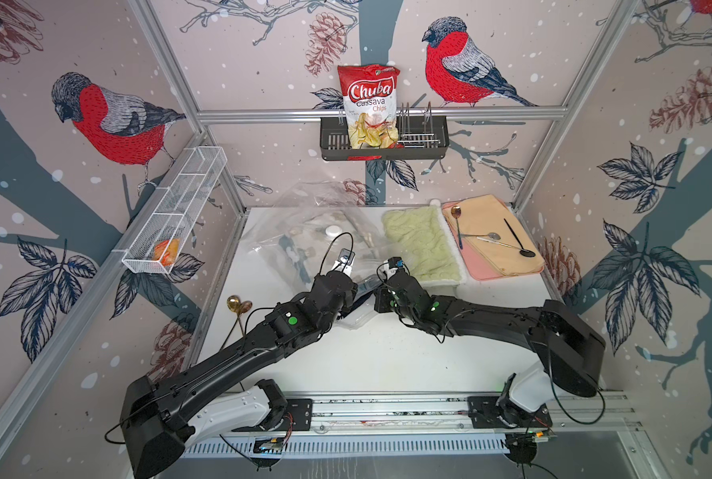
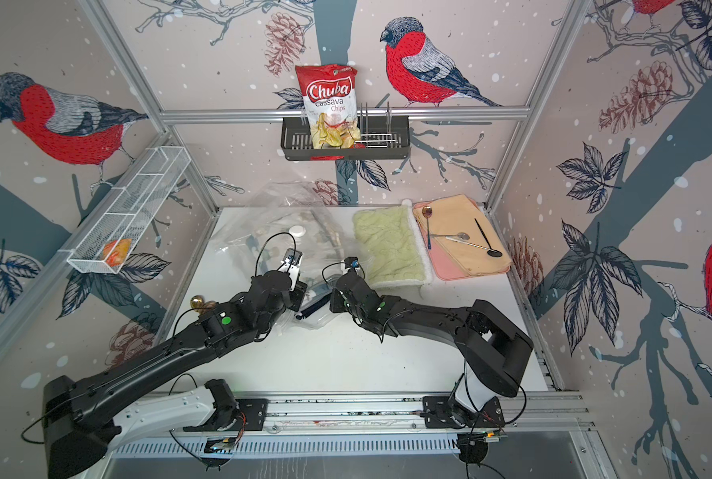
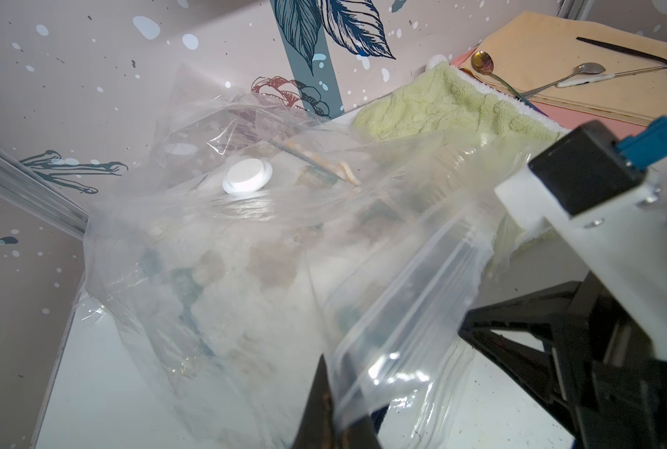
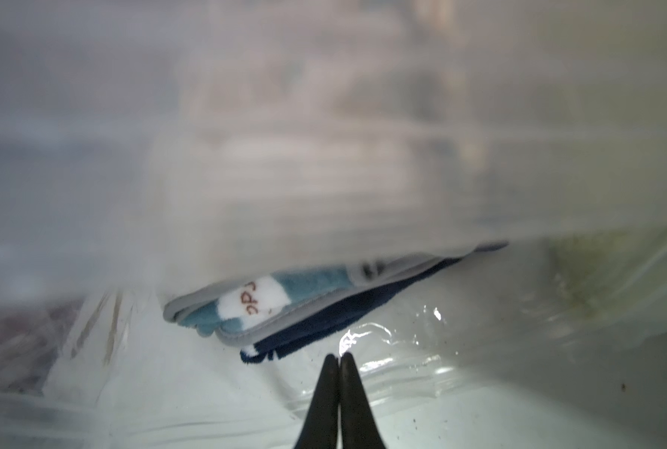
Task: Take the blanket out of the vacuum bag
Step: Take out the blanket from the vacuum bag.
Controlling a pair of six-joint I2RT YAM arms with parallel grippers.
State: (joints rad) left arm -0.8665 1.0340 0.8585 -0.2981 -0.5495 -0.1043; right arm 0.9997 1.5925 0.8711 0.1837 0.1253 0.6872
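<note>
Pinching bag lip in left gripper; right gripper closed on nothing, tips just short of blanket inside bag mouth. Could pull back empty or snag only plastic, being closed too shallow

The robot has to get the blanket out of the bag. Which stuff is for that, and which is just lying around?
For the job: vacuum bag, blanket inside it, left end effector, right end effector.

Just lying about: chips, green towel, spoons, peach cloth, wire basket.
</note>
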